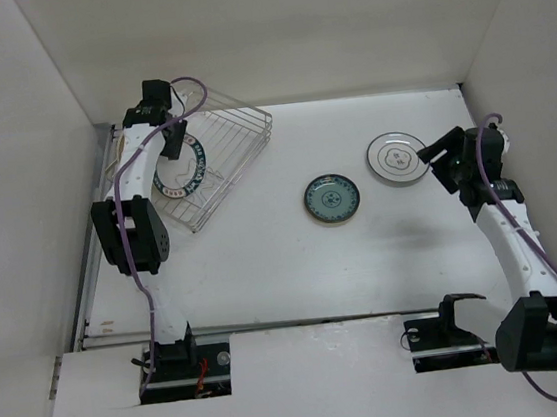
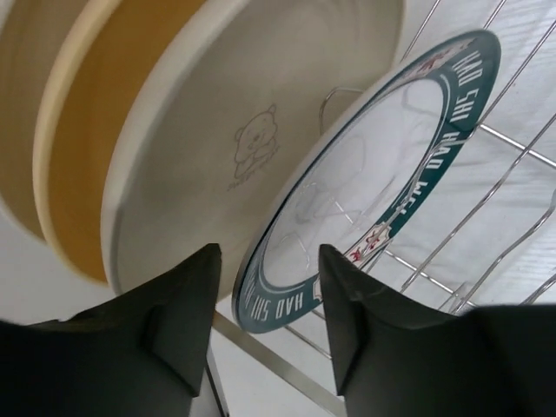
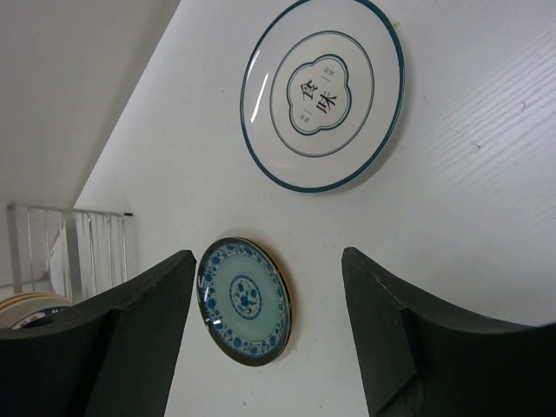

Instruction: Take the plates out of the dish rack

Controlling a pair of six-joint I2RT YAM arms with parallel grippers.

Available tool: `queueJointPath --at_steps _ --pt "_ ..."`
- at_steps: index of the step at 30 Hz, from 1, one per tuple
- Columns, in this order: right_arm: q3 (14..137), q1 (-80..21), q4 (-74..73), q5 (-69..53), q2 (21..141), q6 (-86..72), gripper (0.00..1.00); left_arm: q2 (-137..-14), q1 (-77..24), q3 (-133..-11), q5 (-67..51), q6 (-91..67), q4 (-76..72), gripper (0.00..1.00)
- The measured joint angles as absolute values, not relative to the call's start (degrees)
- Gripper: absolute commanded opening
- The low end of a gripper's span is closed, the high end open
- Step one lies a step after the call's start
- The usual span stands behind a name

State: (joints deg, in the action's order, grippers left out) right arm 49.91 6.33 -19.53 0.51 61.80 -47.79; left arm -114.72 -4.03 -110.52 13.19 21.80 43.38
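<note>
The silver wire dish rack (image 1: 235, 138) sits at the back left. In it stand on edge a white plate with a dark teal lettered rim (image 2: 365, 174), a cream plate with a bear drawing (image 2: 217, 130) and a tan plate (image 2: 95, 130). My left gripper (image 2: 269, 300) reaches into the rack with its jaws either side of the lettered plate's upper rim. A gap shows at the left finger (image 2: 187, 313). My right gripper (image 3: 268, 256) hangs open over the table with nothing between its fingers. A teal patterned plate (image 1: 332, 198) and a white plate with a thin dark rim (image 1: 397, 158) lie flat on the table.
White walls close in the table on three sides. The rack stands close to the left wall, and its wires (image 2: 512, 148) run just behind the lettered plate. The right arm (image 1: 508, 233) stands along the right side, next to the white plate.
</note>
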Motion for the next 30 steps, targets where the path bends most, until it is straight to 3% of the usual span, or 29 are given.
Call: queueJointPath --at_steps 5,7,20,30 --pt "52.2 4.7 -21.9 1.2 61.5 -46.4 0.74 -117.3 -3.4 -113.4 11.9 21.6 44.2 0.05" --pt "53.9 3.4 -22.6 1.8 61.5 -45.9 0.74 -117.1 -2.9 -114.6 9.0 21.3 46.8 0.0" --pt "64.2 -7.9 -22.9 3.6 63.6 -42.2 0.74 -111.2 -3.0 -115.5 4.4 22.0 51.9 0.0" --pt "64.5 -13.8 -15.8 -14.0 71.8 -35.9 0.76 -100.6 -5.4 -120.5 -2.3 18.1 50.8 0.0"
